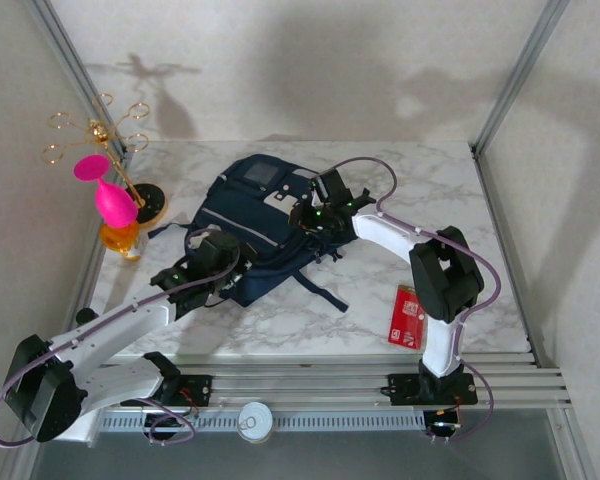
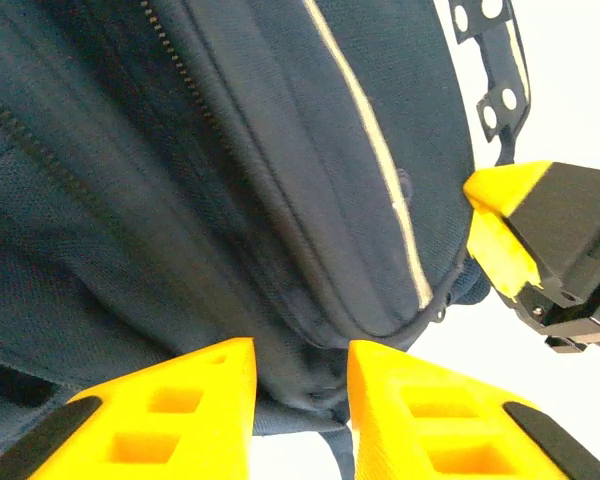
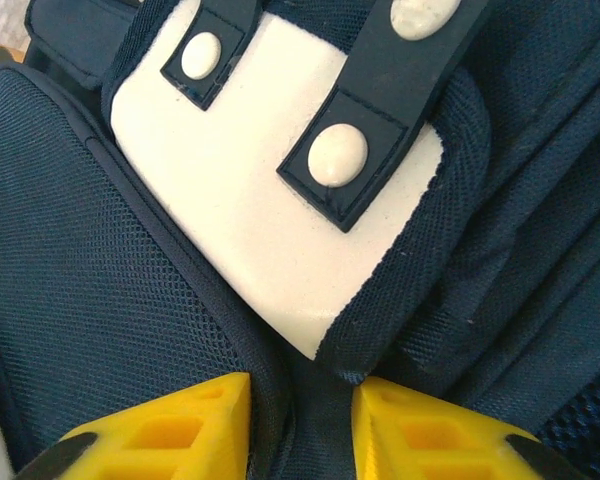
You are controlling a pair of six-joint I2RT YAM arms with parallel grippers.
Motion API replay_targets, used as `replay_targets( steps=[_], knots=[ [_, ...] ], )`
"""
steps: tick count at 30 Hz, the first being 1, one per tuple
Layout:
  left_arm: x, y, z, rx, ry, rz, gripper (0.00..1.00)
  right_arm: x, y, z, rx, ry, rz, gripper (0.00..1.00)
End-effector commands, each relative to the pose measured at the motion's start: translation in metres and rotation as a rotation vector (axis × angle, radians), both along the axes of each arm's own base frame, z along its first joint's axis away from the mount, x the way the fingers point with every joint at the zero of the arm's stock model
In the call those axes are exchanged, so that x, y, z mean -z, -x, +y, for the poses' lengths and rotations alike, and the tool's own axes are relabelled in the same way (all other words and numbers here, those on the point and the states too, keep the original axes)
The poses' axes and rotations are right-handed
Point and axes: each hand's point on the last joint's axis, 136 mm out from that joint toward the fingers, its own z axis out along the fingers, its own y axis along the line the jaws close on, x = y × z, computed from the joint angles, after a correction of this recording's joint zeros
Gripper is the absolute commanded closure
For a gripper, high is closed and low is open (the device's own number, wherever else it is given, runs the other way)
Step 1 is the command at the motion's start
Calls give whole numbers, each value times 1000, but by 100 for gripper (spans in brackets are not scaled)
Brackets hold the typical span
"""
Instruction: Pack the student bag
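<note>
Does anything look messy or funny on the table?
The student bag lies flat and a bit crooked on the table, its dark straps trailing loose toward the near edge. A red card sits alone by the right arm's base. Nothing looks spilled or broken.

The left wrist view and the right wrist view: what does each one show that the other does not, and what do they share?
Left wrist view alone: a thin light stripe on the front pocket, a zipper, and the other arm's yellow finger at the right. Right wrist view alone: a broad white patch. Both: snap buttons on dark tabs, and the navy student bag close up, with fabric between their own yellow fingers.
</note>
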Motion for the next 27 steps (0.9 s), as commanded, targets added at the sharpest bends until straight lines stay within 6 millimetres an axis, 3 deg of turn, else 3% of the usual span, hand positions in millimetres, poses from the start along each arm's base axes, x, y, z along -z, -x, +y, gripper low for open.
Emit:
replay_targets(
  steps=[1,6,10,13,17,21,27],
  knots=[
    [-19,0,3,0,-36,-38,69,-18,16,34,-102,-106,-24,62],
    [-16,2,9,6,-99,-17,67,-23,19,37,-99,-59,-66,62],
    [-2,-5,20,5,-104,-1,63,-6,18,43,-132,-54,-52,68],
    [11,-15,28,11,-77,15,64,-2,22,50,-158,-53,-44,72],
    [17,-34,38,-8,-109,-4,64,-13,32,53,-165,-68,-78,77],
    [23,-56,35,10,-101,-19,68,-18,40,52,-165,-80,-75,79],
    [13,-82,32,35,-149,-66,71,-12,48,60,-183,-97,-55,73]
  ],
)
